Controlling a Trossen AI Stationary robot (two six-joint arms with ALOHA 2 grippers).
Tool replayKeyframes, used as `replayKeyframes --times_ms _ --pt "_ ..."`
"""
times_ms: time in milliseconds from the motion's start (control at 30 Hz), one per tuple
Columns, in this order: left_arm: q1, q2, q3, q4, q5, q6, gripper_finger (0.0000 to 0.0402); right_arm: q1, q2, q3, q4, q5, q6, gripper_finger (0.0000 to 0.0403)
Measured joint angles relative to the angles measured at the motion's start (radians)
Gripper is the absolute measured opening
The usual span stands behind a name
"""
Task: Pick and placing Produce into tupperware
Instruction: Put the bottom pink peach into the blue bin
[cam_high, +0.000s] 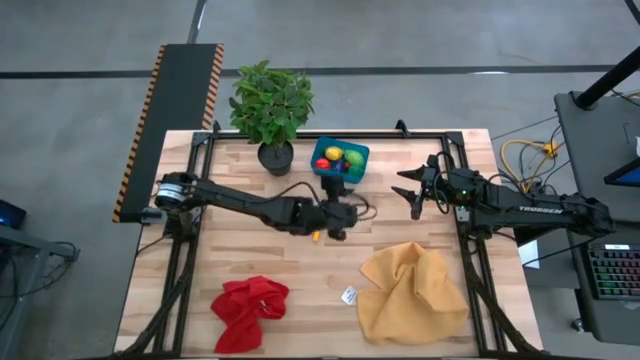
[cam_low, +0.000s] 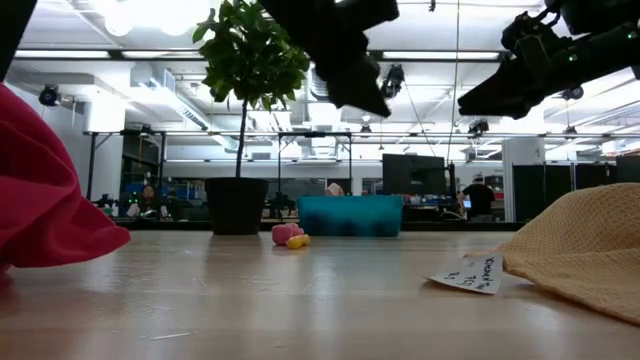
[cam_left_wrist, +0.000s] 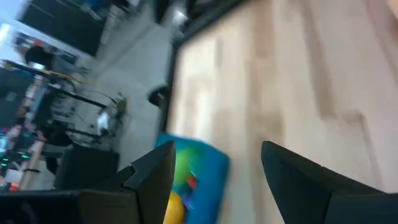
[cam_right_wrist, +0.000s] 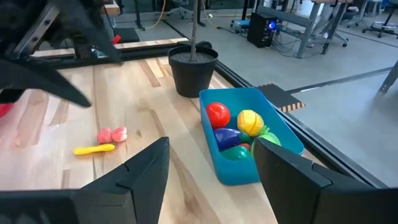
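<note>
Teal-blue plastic tub: long axis seen across table width beside plant pot.
Produce: red, yellow, purple, green pieces inside; pink piece and yellow piece shown on wood by right wrist and low views.
Left gripper: spread, empty.
Right gripper: spread, empty.

high: straight down | low: tabletop level | wrists: forward, close | all share tub

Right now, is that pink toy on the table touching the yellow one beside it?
Apart. The right wrist view shows bare wood between the pink toy and the yellow toy; the low view only makes them look joined.
</note>
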Motion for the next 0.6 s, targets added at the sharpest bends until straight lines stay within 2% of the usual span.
replayKeyframes --times_ms 133,333,600 --pt "-0.016 0.000 0.000 -0.135 0.007 -0.109 0.0223 0.000 0.000 -0.007 -0.001 0.000 -0.001 0.0226" --pt "-0.008 0.002 0.000 -0.374 0.037 -0.366 0.0223 0.000 0.000 -0.011 0.000 0.000 -0.005 0.0226" --pt "-0.006 0.002 -0.018 -0.537 0.220 -0.663 0.0223 0.000 0.000 -0.013 0.000 0.000 -0.007 0.0226"
